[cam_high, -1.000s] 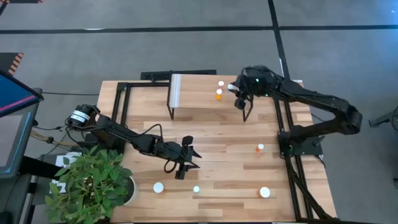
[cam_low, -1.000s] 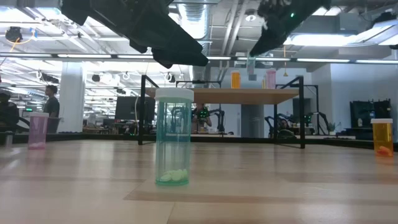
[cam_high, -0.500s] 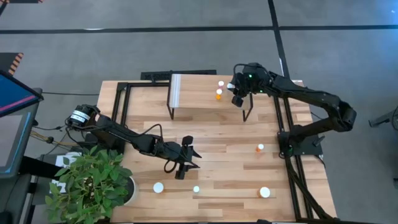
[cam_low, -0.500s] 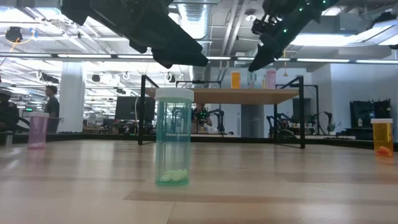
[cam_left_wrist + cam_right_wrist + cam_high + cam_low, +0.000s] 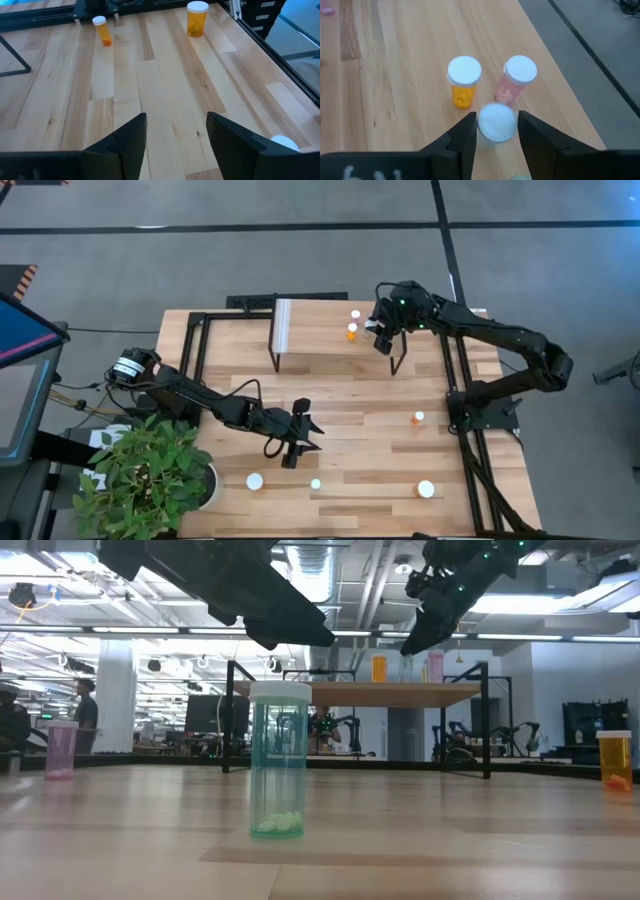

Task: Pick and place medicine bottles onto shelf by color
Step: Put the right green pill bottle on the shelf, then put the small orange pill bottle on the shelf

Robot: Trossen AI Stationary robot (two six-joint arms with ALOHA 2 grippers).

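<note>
Right hand [image 5: 383,332] moved down over shelf [image 5: 330,330] since earlier frame, fingers parted astride third bottle [image 5: 496,122] beside orange bottle [image 5: 463,88], pink bottle [image 5: 516,79]; grip unclear. Left hand [image 5: 296,440] released, mid-frame. Table [image 5: 370,420] bottles remain.

Two dark, matte black jointed arms rise from black metal frames at the table's edges, a loose black cable looping beside the left arm. The left arm's base joint carries a round silver-and-white collar; small green lights glow on the right arm's wrist.
</note>
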